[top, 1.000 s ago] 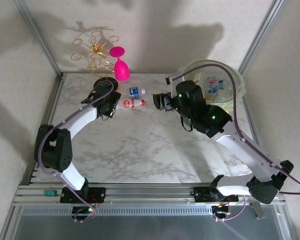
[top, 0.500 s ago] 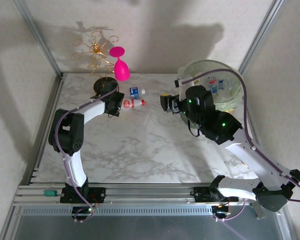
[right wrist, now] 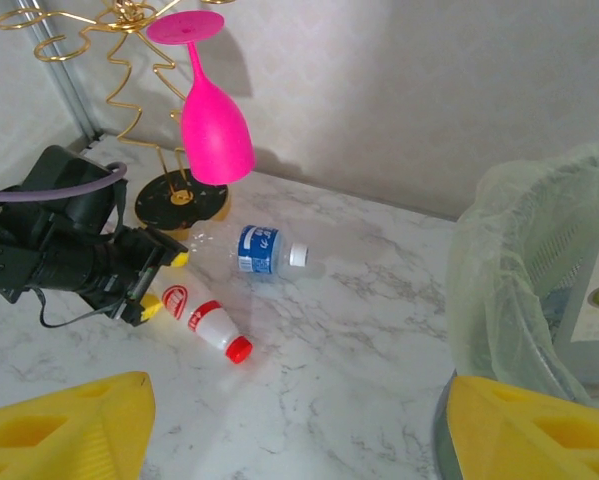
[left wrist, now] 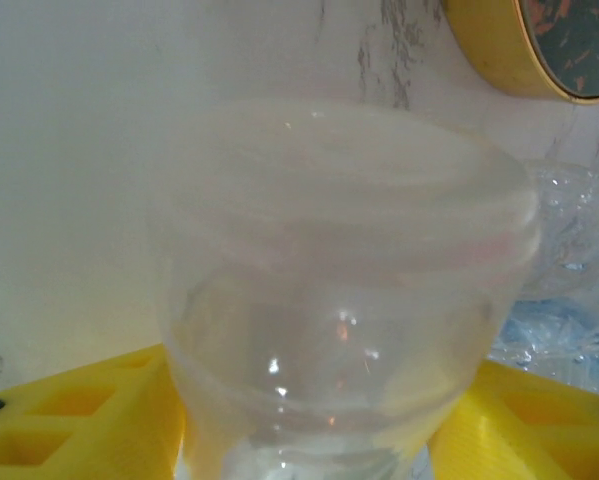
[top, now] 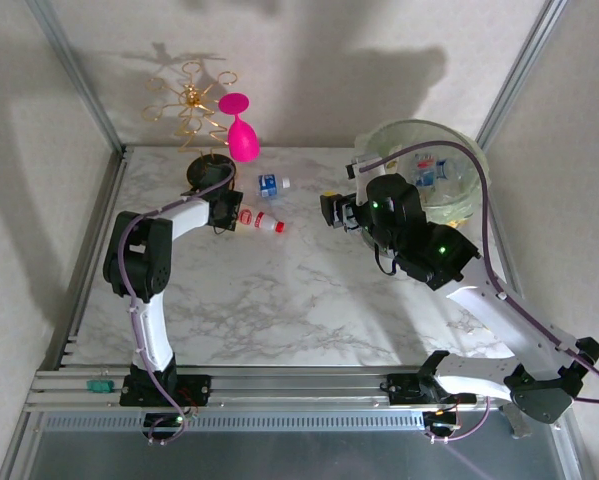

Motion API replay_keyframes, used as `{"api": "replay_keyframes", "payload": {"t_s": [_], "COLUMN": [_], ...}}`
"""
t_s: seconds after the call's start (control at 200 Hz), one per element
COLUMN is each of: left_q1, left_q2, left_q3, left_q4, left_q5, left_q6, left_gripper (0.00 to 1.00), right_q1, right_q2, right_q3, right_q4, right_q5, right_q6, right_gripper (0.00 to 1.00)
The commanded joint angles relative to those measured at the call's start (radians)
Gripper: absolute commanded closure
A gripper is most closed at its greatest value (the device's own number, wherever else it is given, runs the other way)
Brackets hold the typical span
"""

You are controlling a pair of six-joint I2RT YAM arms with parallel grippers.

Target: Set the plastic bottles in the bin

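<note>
2 bottles near pink wine glass [right wrist: 214, 125]: blue-label bottle [right wrist: 264, 250] and red-cap bottle [right wrist: 201, 318], left gripper [right wrist: 164, 283] closing around the latter's base. Label text unreadable; right gripper [top: 331, 210] wide, empty. 1 bin [top: 474, 165], right of glass.

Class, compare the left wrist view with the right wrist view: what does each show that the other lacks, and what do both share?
Left wrist: the red-capped bottle close up, its clear body between the yellow fingers of the left gripper.
Right wrist: that bottle's red cap, the pink glass, the wire top of the rack, the bin, the open right gripper.
Both: the red-capped bottle, the left gripper, the blue-label bottle (blurred in the left wrist view), the rack's base, the marble table.
</note>
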Motion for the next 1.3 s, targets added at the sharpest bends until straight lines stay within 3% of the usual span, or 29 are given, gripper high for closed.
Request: {"api": "replay_keyframes", "payload": {"t_s": [0.0, 0.411, 0.586, 0.886, 1.292], "left_q1": [0.024, 0.029, 0.028, 0.025, -0.011], "left_q2": [0.023, 0.016, 0.020, -0.117, -0.396], "left_q3": [0.001, -0.054, -0.029, -0.139, -0.316], "left_q4": [-0.046, -0.054, -0.123, -0.131, -0.131], "left_q5": [-0.035, -0.008, -0.008, -0.001, 0.097], "left_q6": [-0.055, 0.027, 0.069, 0.113, 0.214], "left_gripper": [0.39, 0.40, 0.46, 0.53, 0.51], "right_q1": [0.005, 0.006, 0.006, 0.006, 0.006], "right_q2": [-0.005, 0.003, 0.008, -0.002, 0.076], "right_q3": [0.010, 0.033, 0.043, 0.036, 0.072], "right_q4": [0.018, 0.016, -0.001, -0.009, -0.027], "right_q5": [0.034, 0.038, 0.027, -0.011, -0.165], "right_q6": [-0.027, -0.040, -0.037, -0.022, 0.062], "right_gripper": [0.23, 0.23, 0.23, 0.23, 0.19]}}
